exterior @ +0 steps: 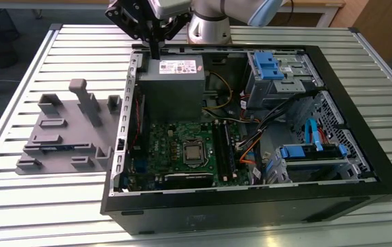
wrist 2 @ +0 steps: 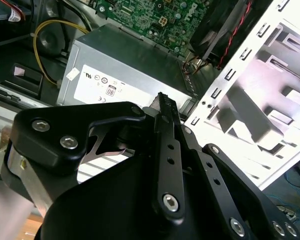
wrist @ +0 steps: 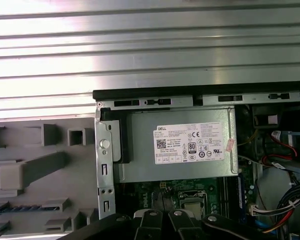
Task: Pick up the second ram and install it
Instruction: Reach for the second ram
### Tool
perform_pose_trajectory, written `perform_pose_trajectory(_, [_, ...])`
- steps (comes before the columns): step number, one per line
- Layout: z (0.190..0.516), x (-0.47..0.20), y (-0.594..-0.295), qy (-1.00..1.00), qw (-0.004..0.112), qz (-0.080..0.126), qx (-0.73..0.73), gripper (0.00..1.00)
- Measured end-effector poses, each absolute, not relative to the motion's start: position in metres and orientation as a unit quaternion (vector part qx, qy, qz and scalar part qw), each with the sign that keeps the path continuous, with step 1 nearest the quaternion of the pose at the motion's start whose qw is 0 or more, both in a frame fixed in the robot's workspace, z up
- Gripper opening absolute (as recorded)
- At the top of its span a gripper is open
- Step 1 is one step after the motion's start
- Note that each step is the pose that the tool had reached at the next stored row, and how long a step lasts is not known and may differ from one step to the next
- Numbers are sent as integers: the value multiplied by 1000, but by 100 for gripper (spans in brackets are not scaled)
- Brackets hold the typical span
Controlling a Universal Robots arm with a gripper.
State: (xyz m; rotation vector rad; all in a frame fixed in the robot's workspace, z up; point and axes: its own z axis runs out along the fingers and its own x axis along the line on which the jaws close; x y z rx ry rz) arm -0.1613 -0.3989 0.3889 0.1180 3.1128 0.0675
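Note:
The second ram [exterior: 50, 148] is a thin blue-green strip lying in a slot of the grey fixture [exterior: 66, 128] on the exterior view's left; in the first wrist view the ram [wrist: 17, 208] rests low in the same fixture [wrist: 45, 165]. My gripper [exterior: 155, 53] hangs above the far rim of the open computer case, over the power supply [exterior: 172, 85], well away from the ram. Its black fingers [wrist 2: 164, 107] are pressed together, shut on nothing. The green motherboard [exterior: 182, 149] with long black slots [exterior: 224, 149] lies inside the case.
The black computer case [exterior: 360, 128] lies open on a slatted metal table [exterior: 31, 206]. Drive bays with blue tabs [exterior: 271, 64] and bundles of cables [exterior: 278, 113] fill the exterior view's right of the case. The fixture's tall post [exterior: 86, 100] stands upright.

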Motion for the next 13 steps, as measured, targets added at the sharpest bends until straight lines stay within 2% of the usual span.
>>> perform_pose_trajectory(13, [389,-171,-399,999,13,22,38,11])
